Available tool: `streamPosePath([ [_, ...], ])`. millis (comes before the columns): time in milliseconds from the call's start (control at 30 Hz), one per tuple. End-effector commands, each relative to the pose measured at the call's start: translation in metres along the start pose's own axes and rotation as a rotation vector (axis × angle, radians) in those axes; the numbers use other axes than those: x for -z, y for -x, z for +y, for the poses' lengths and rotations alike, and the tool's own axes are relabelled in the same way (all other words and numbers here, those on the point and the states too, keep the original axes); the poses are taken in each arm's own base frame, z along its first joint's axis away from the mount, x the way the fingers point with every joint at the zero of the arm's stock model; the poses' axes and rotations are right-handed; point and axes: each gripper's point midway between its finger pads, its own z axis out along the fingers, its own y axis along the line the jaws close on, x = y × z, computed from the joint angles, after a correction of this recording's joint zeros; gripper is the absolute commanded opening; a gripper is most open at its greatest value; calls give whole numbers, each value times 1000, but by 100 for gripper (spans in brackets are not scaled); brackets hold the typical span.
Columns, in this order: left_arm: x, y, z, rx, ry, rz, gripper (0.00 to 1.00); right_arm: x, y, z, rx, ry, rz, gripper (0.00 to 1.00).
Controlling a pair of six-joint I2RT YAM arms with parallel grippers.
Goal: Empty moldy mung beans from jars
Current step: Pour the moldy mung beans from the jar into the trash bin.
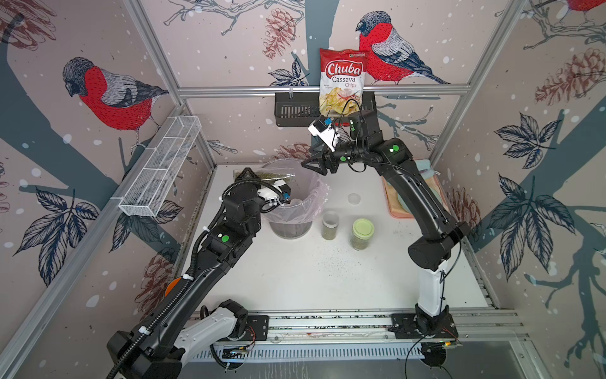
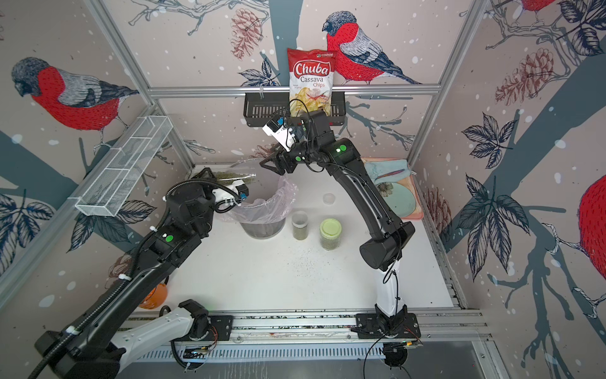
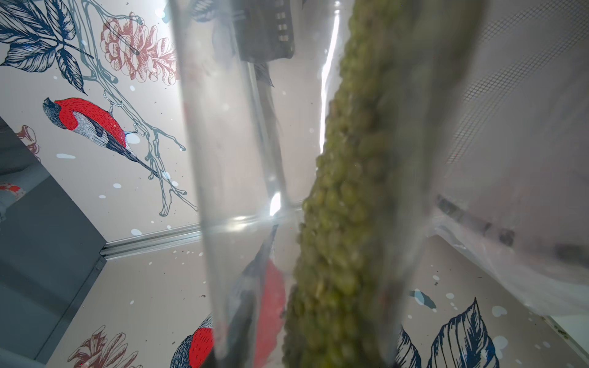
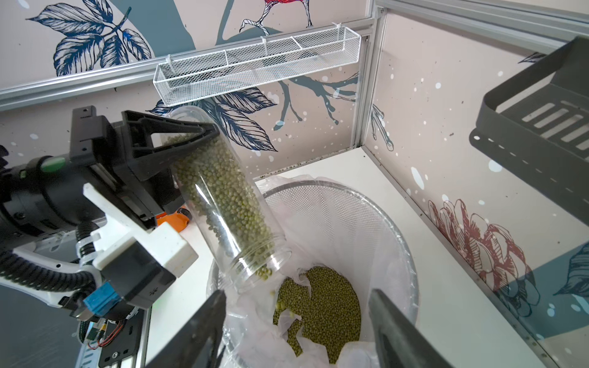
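The left claw [image 4: 191,140] is clamped on the tube [image 4: 223,204] close to its closed end. That grip leaves the mouth free and lets the wrist swing the tube over as a long lever. The tube is tilted steeply, mouth down, with its rim just above the bin [image 4: 404,248], which stands toward the tabletop's [image 1: 295,279] far left corner. The beans [image 4: 220,191] lie along the tube's lower wall and crowd at the mouth, and a few grains hang in the air below it. A heap of them already sits in the bag lining the bin, so the pour looks well under way, though much of the tube's load is yet to go. The low mouth, well inside the bin's edge, probably serves to keep grains from bouncing out onto the tabletop. The right claw [image 1: 313,167] hovers above the bin's far side with its jaws wide apart and nothing between them, seemingly waiting its turn. The open short jar [image 1: 330,226] and the capped green-lid jar [image 1: 361,234] stand upright near the middle of the tabletop, just right of the bin, both with beans inside. A loose clear lid [image 1: 354,198] lies behind them.
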Motion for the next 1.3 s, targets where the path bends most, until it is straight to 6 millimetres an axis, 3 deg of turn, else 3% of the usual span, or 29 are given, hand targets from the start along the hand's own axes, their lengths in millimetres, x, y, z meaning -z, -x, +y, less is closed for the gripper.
streamPosePath([
  [0,-1,4,11,-35,52,-31,37,-3,3,8,52,43,-11,71],
  [333,-7,-2,5,-133,32,-12,37,-8,3,10,93,51,-18,71],
  [633,-18,4,-1,-172,7,-18,37,-33,-9,-2,78,48,-4,70],
  [867,-25,12,7,-197,-1,-42,37,-40,-13,2,113,67,5,70],
  [1267,-28,18,1,-212,-13,-63,37,-58,-21,19,145,88,41,63],
])
